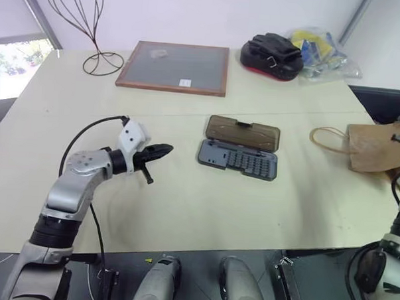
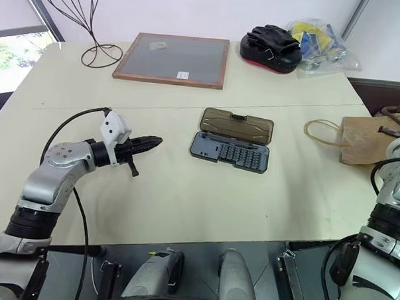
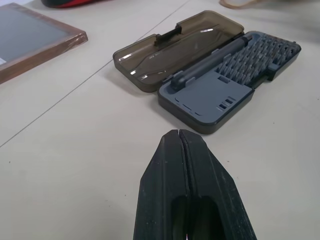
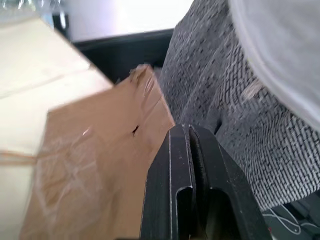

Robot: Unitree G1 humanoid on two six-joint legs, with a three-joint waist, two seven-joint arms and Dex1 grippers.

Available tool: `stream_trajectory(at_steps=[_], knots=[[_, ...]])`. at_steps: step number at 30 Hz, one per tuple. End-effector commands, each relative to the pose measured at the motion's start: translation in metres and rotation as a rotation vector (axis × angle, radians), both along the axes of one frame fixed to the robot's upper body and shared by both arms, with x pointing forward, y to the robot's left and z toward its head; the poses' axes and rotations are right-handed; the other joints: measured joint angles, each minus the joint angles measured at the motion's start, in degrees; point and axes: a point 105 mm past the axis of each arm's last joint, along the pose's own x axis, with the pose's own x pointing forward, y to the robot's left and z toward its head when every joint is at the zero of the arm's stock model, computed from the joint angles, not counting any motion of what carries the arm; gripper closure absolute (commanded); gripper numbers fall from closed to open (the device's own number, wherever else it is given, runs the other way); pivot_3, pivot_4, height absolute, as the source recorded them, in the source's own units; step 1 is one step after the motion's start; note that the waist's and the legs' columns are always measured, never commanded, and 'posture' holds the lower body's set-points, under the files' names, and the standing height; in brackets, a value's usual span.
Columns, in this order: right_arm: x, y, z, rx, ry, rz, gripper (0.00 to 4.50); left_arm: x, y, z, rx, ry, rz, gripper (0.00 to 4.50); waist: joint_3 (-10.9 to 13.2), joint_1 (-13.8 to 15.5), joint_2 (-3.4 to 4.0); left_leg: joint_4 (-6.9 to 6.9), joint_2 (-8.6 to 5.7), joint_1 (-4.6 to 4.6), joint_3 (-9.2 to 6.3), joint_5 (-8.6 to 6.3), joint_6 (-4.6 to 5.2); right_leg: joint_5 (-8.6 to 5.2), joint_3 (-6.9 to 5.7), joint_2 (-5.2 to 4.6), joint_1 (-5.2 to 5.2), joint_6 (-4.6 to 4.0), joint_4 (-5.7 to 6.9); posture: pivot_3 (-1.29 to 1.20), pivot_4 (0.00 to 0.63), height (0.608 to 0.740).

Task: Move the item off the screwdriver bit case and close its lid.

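Case (image 1: 239,157) lies open mid-surface, grey tray packed with rows of small bits, smoky lid (image 1: 243,132) folded flat behind. Crumpled brown paper bag (image 1: 376,146) rests at the surface's right edge. Left claw (image 1: 161,151) pinched closed; right claw (image 4: 187,135) nearly closed, holding nothing.

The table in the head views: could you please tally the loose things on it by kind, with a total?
Paper bags: 1, the brown paper bag
Bit cases: 1, the screwdriver bit case, lid open
Framed boards: 1, the wooden-framed board
Pouches: 1, the black-and-red pouch
Wire stands: 1, the wire stand
Plastic bags: 1, the clear plastic bag
Total: 6
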Motion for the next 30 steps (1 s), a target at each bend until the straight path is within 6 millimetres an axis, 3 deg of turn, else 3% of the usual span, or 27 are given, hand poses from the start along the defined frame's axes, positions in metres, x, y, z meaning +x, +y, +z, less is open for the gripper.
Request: stream_trajectory(at_steps=[1, 7, 13, 17, 22, 27, 30], knots=[[-0.002, 0.005, 0.009, -0.044, -0.006, 0.022, 3.01, 0.000, -0.003, 0.006, -0.001, -0.032, -0.012, 4.50, 0.00, 0.00, 0.01, 0.00, 0.00, 0.00, 0.00, 0.00, 0.00, 0.00, 0.00, 0.00, 0.00, 0.00, 0.00, 0.00, 0.150, 0.734], [-0.016, -0.005, 0.027, -0.177, -0.021, -0.068, 0.04, 0.000, -0.003, 0.005, -0.003, -0.027, -0.010, 4.50, -0.03, 0.04, 0.05, 0.01, 0.00, 0.01, 0.00, 0.00, 0.00, 0.00, 0.00, 0.00, 0.00, 0.00, 0.01, 0.00, 0.150, 0.734], [-0.024, 0.001, 0.090, -0.418, -0.188, -0.133, 0.04, 0.001, -0.003, 0.006, -0.009, -0.029, -0.008, 4.50, -0.05, -0.12, 0.09, 0.01, -0.01, 0.02, 0.02, 0.00, 0.00, 0.00, 0.01, 0.00, 0.00, 0.01, 0.01, 0.00, 0.150, 0.734], [0.017, 0.054, 0.115, -0.436, -0.245, 0.154, 0.04, 0.003, -0.005, 0.007, -0.012, -0.032, -0.011, 4.50, -0.06, -0.75, 0.11, 0.01, 0.02, 0.12, 0.11, 0.00, -0.01, 0.00, 0.05, 0.04, 0.03, 0.00, 0.02, 0.00, 0.150, 0.734], [0.061, 0.126, 0.095, -0.339, -0.150, 0.551, 0.04, 0.006, -0.006, 0.006, -0.010, -0.034, -0.020, 4.50, -0.06, -1.08, 0.10, 0.00, 0.05, 0.20, 0.04, 0.00, 0.00, 0.00, 0.04, 0.08, 0.15, 0.00, 0.01, 0.00, 0.150, 0.734], [0.086, 0.174, 0.049, -0.092, -0.026, 0.764, 0.04, 0.007, -0.005, 0.008, -0.008, -0.047, -0.023, 4.50, -0.06, -0.89, 0.10, 0.01, 0.03, 0.17, -0.14, 0.00, -0.01, 0.01, 0.04, 0.05, 0.15, -0.01, 0.01, 0.00, 0.150, 0.734], [0.092, 0.191, 0.017, -0.010, 0.053, 0.821, 0.04, 0.007, -0.002, 0.009, -0.003, -0.063, 0.000, 4.50, -0.06, -0.75, 0.10, 0.00, 0.02, 0.17, -0.23, 0.01, -0.01, 0.01, 0.05, 0.05, 0.13, -0.01, 0.02, 0.00, 0.150, 0.734]])
